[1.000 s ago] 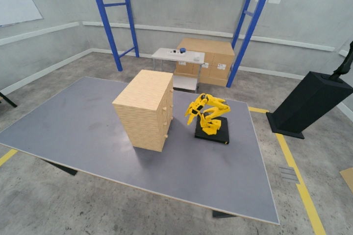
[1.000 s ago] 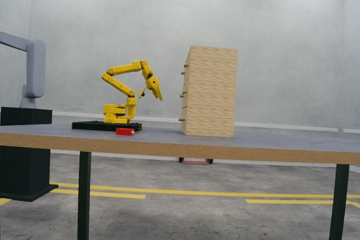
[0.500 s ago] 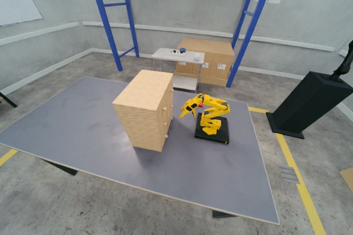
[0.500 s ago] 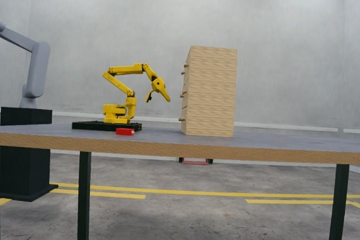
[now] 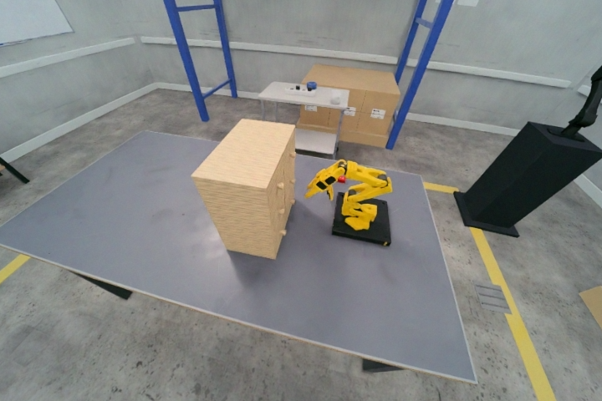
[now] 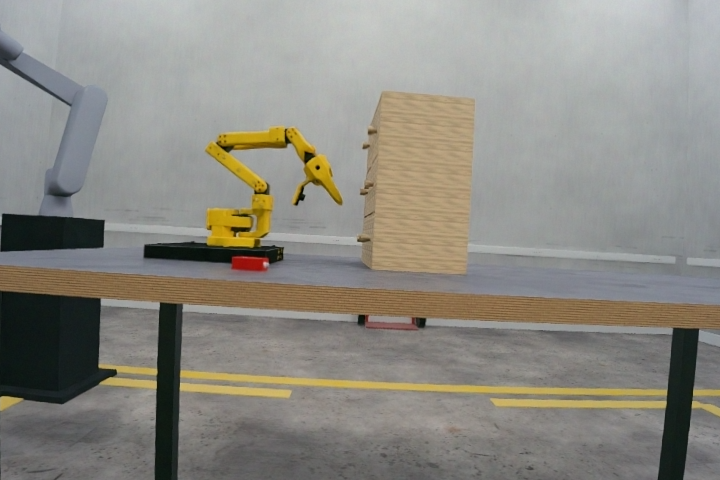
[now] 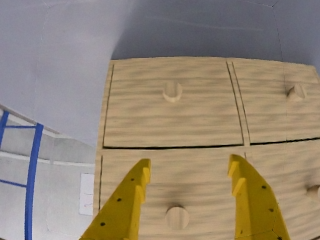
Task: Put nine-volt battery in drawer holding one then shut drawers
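A red block (image 5: 341,180) (image 6: 250,263), the nine-volt battery by its look, lies on the table beside the arm's black base. The wooden drawer cabinet (image 5: 237,208) (image 6: 423,186) stands upright, and all drawer fronts in view look shut. Their contents are hidden. My gripper (image 5: 318,196) (image 6: 318,202) (image 7: 190,162) is partly open and empty, above the table and a short way in front of the drawer fronts. In the wrist view a round knob (image 7: 177,218) shows between and beyond the fingers. Another knob (image 7: 172,92) shows on the left-hand drawer above it in the picture.
The right-hand column in the wrist view has two more knobs, one at the upper right (image 7: 297,92) and one at the picture's right edge (image 7: 313,190). The black base plate (image 5: 360,234) (image 6: 185,253) carries the arm. The grey table (image 5: 145,226) extends around cabinet and arm.
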{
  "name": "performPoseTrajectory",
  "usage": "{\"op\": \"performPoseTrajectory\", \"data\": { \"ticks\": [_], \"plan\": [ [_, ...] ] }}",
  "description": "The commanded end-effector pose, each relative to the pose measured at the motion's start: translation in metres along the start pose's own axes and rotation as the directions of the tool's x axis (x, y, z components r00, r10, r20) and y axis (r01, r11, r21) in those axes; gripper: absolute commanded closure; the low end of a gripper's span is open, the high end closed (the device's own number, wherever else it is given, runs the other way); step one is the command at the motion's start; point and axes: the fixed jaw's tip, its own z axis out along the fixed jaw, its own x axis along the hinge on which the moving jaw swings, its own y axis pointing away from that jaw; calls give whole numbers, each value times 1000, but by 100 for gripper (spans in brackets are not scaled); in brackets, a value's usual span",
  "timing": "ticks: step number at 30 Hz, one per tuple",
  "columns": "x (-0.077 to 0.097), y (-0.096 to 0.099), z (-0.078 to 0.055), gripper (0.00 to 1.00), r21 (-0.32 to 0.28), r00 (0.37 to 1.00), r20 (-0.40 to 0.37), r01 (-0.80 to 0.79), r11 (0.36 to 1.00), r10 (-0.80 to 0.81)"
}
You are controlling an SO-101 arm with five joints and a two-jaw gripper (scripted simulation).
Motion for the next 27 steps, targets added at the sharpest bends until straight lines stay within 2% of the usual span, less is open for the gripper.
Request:
{"op": "performPoseTrajectory", "data": {
  "ticks": [1, 3, 15, 27],
  "plan": [
    [-3, 2, 2, 79, -5, 1000, 15, 0, 1000, 0],
    [-3, 2, 2, 79, -5, 1000, 15, 0, 1000, 0],
    [-4, 1, 47, 79, -2, 1000, 14, 0, 1000, 0],
    [-4, 1, 47, 79, -2, 1000, 14, 0, 1000, 0]
  ]
}}
